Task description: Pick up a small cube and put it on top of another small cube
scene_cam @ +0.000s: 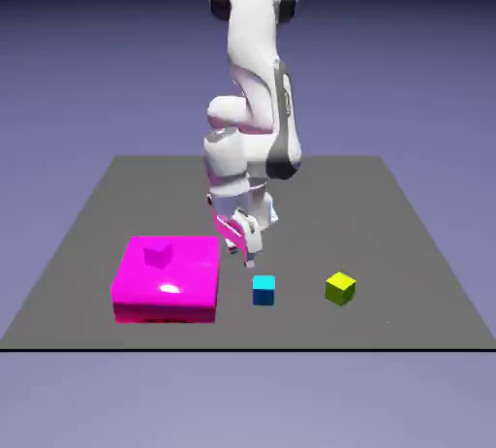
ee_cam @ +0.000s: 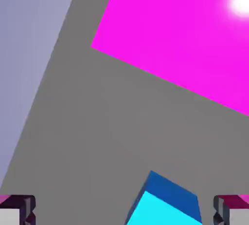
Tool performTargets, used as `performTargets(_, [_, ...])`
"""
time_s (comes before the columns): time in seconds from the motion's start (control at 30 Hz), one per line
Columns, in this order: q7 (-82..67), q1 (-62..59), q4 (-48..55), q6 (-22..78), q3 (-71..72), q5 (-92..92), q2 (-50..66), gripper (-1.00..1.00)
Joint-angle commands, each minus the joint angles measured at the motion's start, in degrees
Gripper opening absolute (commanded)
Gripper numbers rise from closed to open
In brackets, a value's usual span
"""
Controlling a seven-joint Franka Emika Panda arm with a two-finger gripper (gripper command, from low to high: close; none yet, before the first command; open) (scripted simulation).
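While the tool (scene_cam: 248, 258) hangs just above the desk (scene_cam: 417, 242) with its jaws spread wide and nothing between them, the blue cube (scene_cam: 263, 289) sits on the grey surface just off its tips, toward five o'clock in the exterior view. In the hand view that blue cube (ee_cam: 168, 200) shows at six o'clock, between the two fingertips (ee_cam: 17, 209) but turned corner-on to them, so I judge the coming move needs a short advance, a wrist roll to square the pads to its faces, and a descent. The yellow-green cube (scene_cam: 340, 288) rests apart at three o'clock of the blue one, and the magenta block (scene_cam: 167, 276) lies at nine o'clock.
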State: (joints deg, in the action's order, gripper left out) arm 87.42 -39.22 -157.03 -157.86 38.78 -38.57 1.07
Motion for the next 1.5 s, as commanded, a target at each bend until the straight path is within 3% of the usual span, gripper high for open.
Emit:
performTargets(0.0, [2.3,-2.0,0.2,0.8,2.0,-2.0,1.8,0.0])
performTargets(0.13, [7.5,-6.6,0.7,2.7,6.5,-6.4,5.6,0.0])
performTargets(0.43, [6.6,-0.6,3.4,-12.7,2.0,-4.0,23.3,0.0])
performTargets(0.47, [6.6,-0.6,3.4,-12.7,2.0,-4.0,23.3,-1.0])
performTargets(0.83, [7.5,-6.6,0.7,2.7,6.5,-6.4,5.6,-1.0])
performTargets(1.1, [22.0,9.7,7.1,9.3,15.9,-2.2,1.1,-1.0])
performTargets(1.4, [26.5,20.1,7.7,-6.1,7.1,6.3,17.5,-1.0])
performTargets(1.43, [26.5,20.1,7.7,-6.1,7.1,6.3,17.5,1.0])
performTargets(1.47, [26.5,20.1,7.7,-6.1,7.1,6.3,17.5,1.0])
